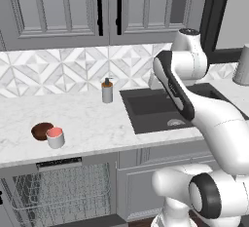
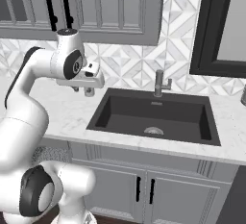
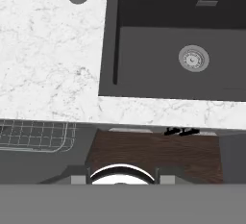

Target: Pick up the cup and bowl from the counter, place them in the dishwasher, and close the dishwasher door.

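The cup (image 1: 56,137), grey-white with a salmon-red inside, stands on the white marble counter (image 1: 90,119) at the left, touching the dark brown bowl (image 1: 42,131) just behind it. Below them the dishwasher (image 1: 59,163) is open, its grey wire rack (image 1: 63,192) showing; the rack's edge (image 3: 36,135) also appears in the hand view. The dishwasher door's dark inner face (image 1: 85,221) lies at the bottom edge. My gripper (image 2: 82,91) hangs above the counter left of the sink, well to the right of the cup and bowl. It is open, with nothing between its fingers (image 2: 89,92).
A grey soap dispenser (image 1: 107,90) with a brown pump stands at the back of the counter. The dark sink (image 2: 153,115) with its faucet (image 2: 161,83) lies to the right. Grey upper cabinets (image 1: 63,7) hang above, and my own arm (image 1: 194,104) crosses over the sink.
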Controlling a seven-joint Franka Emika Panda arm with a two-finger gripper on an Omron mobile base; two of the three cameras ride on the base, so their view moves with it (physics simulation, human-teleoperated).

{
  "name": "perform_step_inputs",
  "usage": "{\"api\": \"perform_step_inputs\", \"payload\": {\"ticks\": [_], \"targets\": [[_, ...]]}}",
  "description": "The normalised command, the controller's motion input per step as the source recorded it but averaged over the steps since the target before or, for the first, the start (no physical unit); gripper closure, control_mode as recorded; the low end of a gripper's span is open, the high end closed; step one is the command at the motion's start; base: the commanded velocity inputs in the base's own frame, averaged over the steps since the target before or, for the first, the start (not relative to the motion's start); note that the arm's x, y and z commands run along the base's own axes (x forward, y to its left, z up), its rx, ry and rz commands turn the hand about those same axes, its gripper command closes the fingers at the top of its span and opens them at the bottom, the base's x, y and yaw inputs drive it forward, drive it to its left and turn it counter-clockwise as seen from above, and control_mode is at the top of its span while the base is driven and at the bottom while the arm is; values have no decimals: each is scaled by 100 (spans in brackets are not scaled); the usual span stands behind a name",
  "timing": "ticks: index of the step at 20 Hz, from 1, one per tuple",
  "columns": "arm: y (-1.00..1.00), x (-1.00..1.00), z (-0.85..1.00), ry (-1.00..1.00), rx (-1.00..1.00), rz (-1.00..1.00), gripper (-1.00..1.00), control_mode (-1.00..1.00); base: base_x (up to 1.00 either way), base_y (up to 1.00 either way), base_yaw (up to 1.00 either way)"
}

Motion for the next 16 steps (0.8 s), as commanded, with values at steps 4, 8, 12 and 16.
{"api": "perform_step_inputs", "payload": {"ticks": [4,8,12,16], "targets": [[9,-41,0,-2,6,0,-100,-100,0,0,0],[40,-67,-12,0,23,0,-100,-100,0,0,0],[26,-70,-26,0,5,0,-100,-100,0,0,0],[14,-34,-26,2,-5,0,-100,-100,0,0,0]]}}
